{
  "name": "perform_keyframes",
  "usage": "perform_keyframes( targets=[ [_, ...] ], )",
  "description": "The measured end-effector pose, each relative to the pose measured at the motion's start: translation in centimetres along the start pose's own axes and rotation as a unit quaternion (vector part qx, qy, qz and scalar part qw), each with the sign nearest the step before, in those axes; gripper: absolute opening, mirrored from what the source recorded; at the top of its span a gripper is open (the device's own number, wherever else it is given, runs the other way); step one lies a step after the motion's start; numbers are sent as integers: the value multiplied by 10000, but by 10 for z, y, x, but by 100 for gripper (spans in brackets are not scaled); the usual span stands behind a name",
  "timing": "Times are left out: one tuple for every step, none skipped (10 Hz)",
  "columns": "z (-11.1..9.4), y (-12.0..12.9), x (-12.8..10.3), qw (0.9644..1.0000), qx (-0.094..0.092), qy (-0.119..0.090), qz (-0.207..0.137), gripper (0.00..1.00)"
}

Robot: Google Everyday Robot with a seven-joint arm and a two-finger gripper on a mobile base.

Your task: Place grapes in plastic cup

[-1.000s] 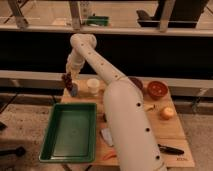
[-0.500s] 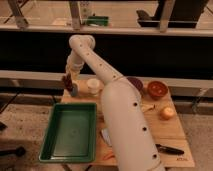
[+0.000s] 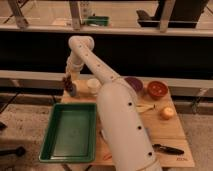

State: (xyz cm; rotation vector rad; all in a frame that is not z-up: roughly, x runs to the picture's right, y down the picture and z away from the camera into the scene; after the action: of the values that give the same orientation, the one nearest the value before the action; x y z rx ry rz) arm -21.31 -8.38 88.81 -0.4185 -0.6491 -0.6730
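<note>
**Gripper at grapes, far-left table corner**

Gripper sits at approx 10 o'clock on the table, arm bent down from above. Grapes are dark, right at its tip; open or closed, can't tell. Plastic cup is just beside the grapes at 4 o'clock. White cup at 3 o'clock of that. Green tray at 6 o'clock, nearer cam.

Counting one tray, one white cup, one plastic cup, one purple bowl, one red bowl, one pincer hovering at the bench's far-left corner.
</note>
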Motion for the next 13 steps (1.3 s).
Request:
perform_keyframes(
  targets=[
    [2, 1, 0, 10000, -33, -14, -1, 3],
    [3, 2, 1, 10000, -53, -23, 0, 3],
    [4, 2, 1, 10000, -79, -29, 3, 3],
    [5, 2, 1, 9999, -95, -30, 9, 3],
    [5, 3, 1, 9999, -115, -24, 9, 3],
    [5, 3, 2, 9999, -128, -5, 17, 3],
    [5, 3, 2, 9999, -139, 13, 33, 3],
    [4, 2, 2, 9999, -143, 37, 42, 3],
    [4, 2, 3, 9999, -151, 58, 53, 3],
    [5, 2, 3, 9998, -155, 67, 56, 3],
    [4, 1, 3, 9998, -154, 77, 67, 3],
    [4, 2, 4, 9998, -178, 90, 86, 3],
    [4, 1, 4, 9997, -192, 108, 104, 3]
  ],
)
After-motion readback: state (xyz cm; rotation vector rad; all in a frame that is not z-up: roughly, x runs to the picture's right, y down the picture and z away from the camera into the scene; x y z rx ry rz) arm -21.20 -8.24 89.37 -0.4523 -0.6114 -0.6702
